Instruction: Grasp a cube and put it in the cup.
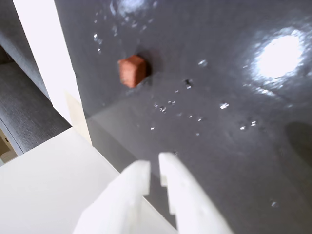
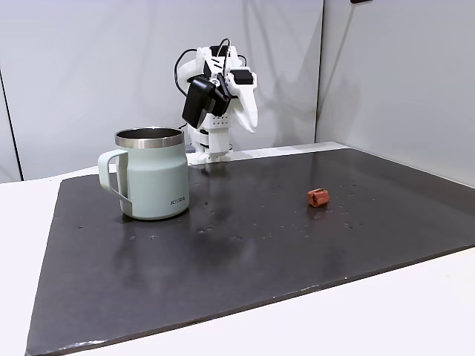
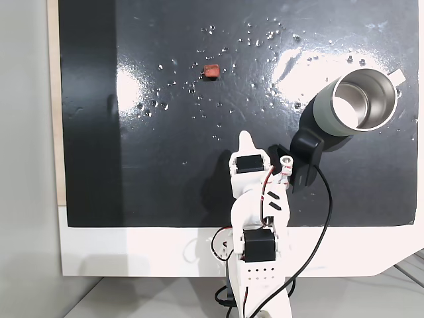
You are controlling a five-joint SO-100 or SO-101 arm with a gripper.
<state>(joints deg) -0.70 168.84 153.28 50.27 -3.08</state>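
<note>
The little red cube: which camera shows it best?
The wrist view: the cube looks largest there, lying alone on the dark mat, though slightly blurred. In both fixed views it is only a tiny reddish block, far from the cup.

The only writing I can find is a short line of small dark lettering low on the side of the cup [image 2: 151, 173], just above its base, in a fixed view. It is too small for me to read for certain. I see no other label, number or sign on anything else.
</note>
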